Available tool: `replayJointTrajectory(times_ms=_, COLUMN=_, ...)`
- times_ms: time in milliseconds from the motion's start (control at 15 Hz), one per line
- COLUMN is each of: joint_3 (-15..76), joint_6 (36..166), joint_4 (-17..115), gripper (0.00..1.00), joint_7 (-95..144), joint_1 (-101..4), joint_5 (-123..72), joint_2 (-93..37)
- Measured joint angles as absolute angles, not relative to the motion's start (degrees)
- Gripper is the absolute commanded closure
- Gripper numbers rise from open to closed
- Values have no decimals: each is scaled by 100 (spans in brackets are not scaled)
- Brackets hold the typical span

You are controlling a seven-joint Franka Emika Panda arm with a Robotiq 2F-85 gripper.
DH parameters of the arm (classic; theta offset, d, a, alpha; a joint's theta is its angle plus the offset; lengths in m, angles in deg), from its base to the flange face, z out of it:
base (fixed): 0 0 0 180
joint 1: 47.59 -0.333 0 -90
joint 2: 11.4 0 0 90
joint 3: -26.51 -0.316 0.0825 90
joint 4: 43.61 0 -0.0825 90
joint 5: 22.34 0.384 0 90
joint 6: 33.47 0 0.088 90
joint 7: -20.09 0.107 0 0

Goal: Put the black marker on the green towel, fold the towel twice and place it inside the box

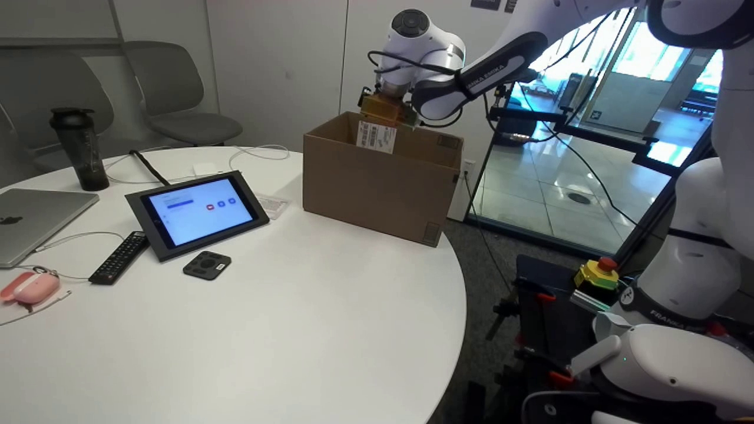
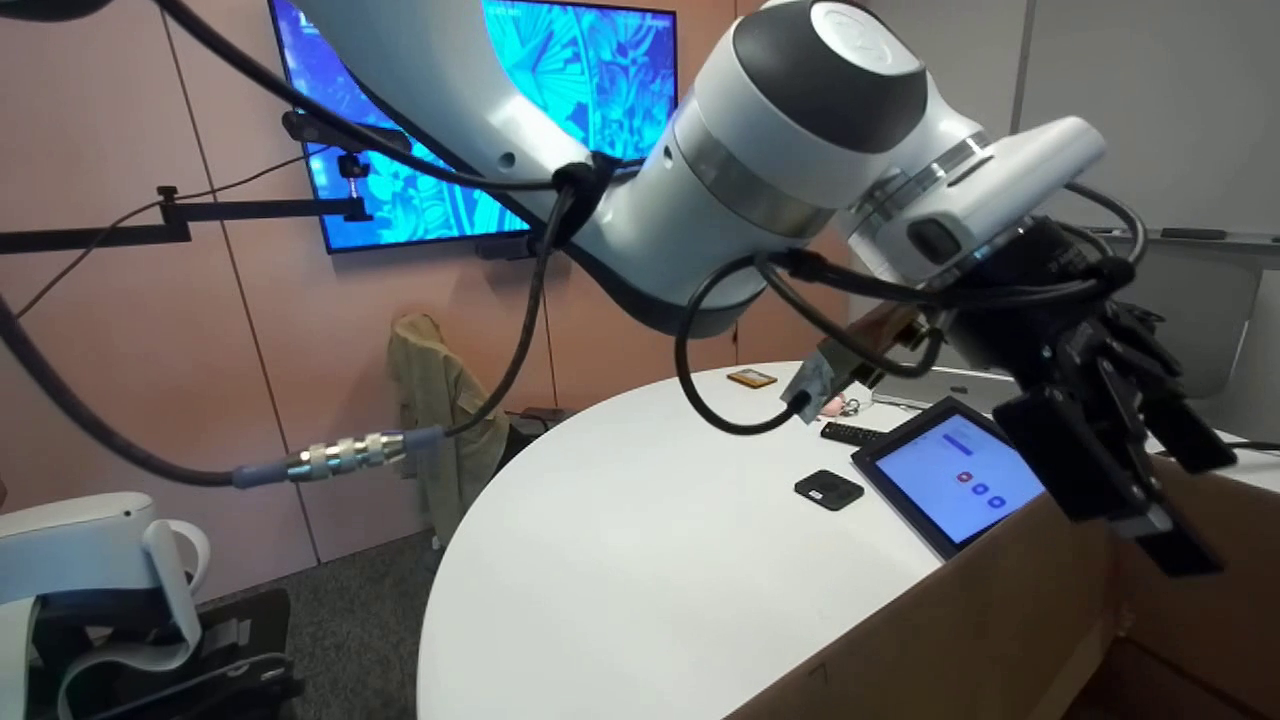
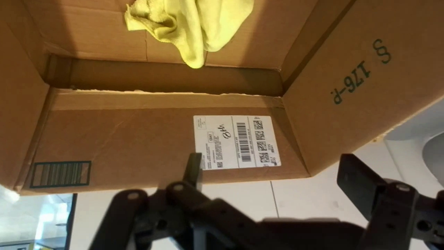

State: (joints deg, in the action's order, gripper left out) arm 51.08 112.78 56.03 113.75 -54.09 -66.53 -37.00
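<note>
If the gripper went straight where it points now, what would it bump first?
Probably the inside wall of the box that has the white label. The gripper seems to slant that way, but depth is unclear.

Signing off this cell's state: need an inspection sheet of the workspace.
Surface: round white table
Cardboard box: upright near the table's edge, top open
Green towel: inside the box, bunched, cut off by the wrist frame; fold count unclear
Black marker: nothing seen
Clutter: MacBook, lit tablet, remote control, pink earbud case, shaker bottle, small black gadget
Claw: open at the box's mouth, holding nothing
Cables: metal connector on a black arm cable
Surroundings: grey chairs, lit wall screen, emergency stop
</note>
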Motion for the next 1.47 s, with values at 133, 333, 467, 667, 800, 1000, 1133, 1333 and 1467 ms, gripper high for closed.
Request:
replayJointTrajectory(times_ms=133, joint_3=4865, joint_6=11383, joint_4=5731, gripper=0, joint_7=11318, joint_1=-5447, joint_5=-6935, joint_2=-3411)
replayJointTrajectory(times_ms=333, joint_3=4296, joint_6=11555, joint_4=6245, gripper=0, joint_7=11076, joint_1=-5471, joint_5=-7072, joint_2=-2771)
replayJointTrajectory(times_ms=467, joint_3=3896, joint_6=11650, joint_4=6693, gripper=0, joint_7=10836, joint_1=-5468, joint_5=-7016, joint_2=-2313)
replayJointTrajectory(times_ms=667, joint_3=3326, joint_6=11706, joint_4=7436, gripper=0, joint_7=10207, joint_1=-5456, joint_5=-6504, joint_2=-1644)
replayJointTrajectory(times_ms=800, joint_3=2993, joint_6=11705, joint_4=7893, gripper=0, joint_7=9529, joint_1=-5456, joint_5=-5804, joint_2=-1250)
replayJointTrajectory(times_ms=1000, joint_3=2573, joint_6=11606, joint_4=8412, gripper=0, joint_7=8281, joint_1=-5484, joint_5=-4458, joint_2=-760)
replayJointTrajectory(times_ms=1133, joint_3=2438, joint_6=11302, joint_4=8587, gripper=0, joint_7=7428, joint_1=-5619, joint_5=-3600, joint_2=-491)
replayJointTrajectory(times_ms=1333, joint_3=2618, joint_6=10293, joint_4=8560, gripper=0, joint_7=6244, joint_1=-5956, joint_5=-2857, joint_2=-144)
replayJointTrajectory(times_ms=1467, joint_3=2778, joint_6=9545, joint_4=8476, gripper=0, joint_7=5441, joint_1=-5965, joint_5=-2688, joint_2=51)
